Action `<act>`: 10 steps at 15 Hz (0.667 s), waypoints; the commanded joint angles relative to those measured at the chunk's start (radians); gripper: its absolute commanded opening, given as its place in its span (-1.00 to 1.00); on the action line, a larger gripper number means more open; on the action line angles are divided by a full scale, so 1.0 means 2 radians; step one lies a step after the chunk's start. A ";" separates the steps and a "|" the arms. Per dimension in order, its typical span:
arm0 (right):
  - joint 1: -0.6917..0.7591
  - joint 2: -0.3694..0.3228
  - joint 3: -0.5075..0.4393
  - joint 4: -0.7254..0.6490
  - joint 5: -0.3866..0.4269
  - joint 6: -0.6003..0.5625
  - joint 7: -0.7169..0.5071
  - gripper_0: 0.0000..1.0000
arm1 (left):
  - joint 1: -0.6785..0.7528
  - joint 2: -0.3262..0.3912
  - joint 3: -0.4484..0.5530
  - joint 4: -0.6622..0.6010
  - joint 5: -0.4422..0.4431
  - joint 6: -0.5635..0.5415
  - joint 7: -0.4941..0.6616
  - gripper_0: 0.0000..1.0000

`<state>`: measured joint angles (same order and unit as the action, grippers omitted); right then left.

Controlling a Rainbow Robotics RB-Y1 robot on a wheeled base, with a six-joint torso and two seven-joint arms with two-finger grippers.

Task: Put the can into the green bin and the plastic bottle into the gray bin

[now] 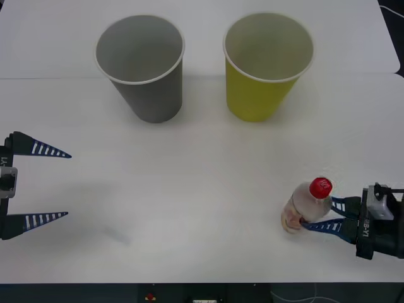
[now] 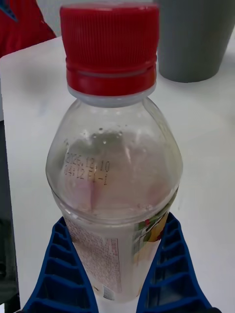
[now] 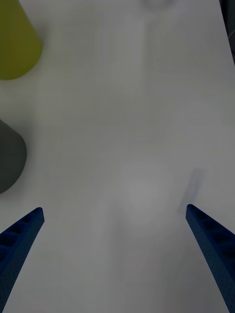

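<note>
The plastic bottle (image 1: 309, 201), clear with a red cap, stands near the table's front right. My right gripper (image 1: 312, 213) is shut on it from the right. In the right wrist view its blue fingers (image 2: 58, 274) press both sides of the bottle (image 2: 115, 166) at the label. The gray bin (image 1: 148, 82) stands at the back left of centre, the green bin (image 1: 262, 88) to its right; both are upright and look empty. My left gripper (image 1: 68, 185) hovers open at the left edge, holding nothing. The can is out of view.
The white table (image 1: 202, 189) stretches bare between the bottle and the bins. Its front edge runs just below my grippers. The left wrist view shows the green bin (image 3: 14, 44) and gray bin (image 3: 10, 156) off to one side of the left gripper (image 3: 113, 210).
</note>
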<state>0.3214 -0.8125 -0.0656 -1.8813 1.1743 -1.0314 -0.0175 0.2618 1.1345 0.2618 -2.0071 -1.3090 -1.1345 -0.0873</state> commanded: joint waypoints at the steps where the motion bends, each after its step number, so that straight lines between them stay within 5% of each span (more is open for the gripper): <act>1: -0.002 -0.042 0.027 -0.049 0.007 0.063 -0.086 -1.00 | 0.000 0.000 0.000 0.000 0.000 0.000 0.000 1.00; 8: -0.047 -0.128 0.026 -0.156 0.095 0.095 -0.391 -1.00 | 0.000 0.000 0.000 0.000 0.000 0.000 0.000 1.00; 10: -0.082 -0.141 0.027 -0.191 0.135 0.095 -0.520 -1.00 | 0.000 0.000 0.000 0.000 0.000 0.000 0.000 1.00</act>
<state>0.2081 -1.0767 -0.0132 -2.2131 1.3858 -0.8404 -0.8718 0.2617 1.1345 0.2618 -2.0072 -1.3090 -1.1345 -0.0873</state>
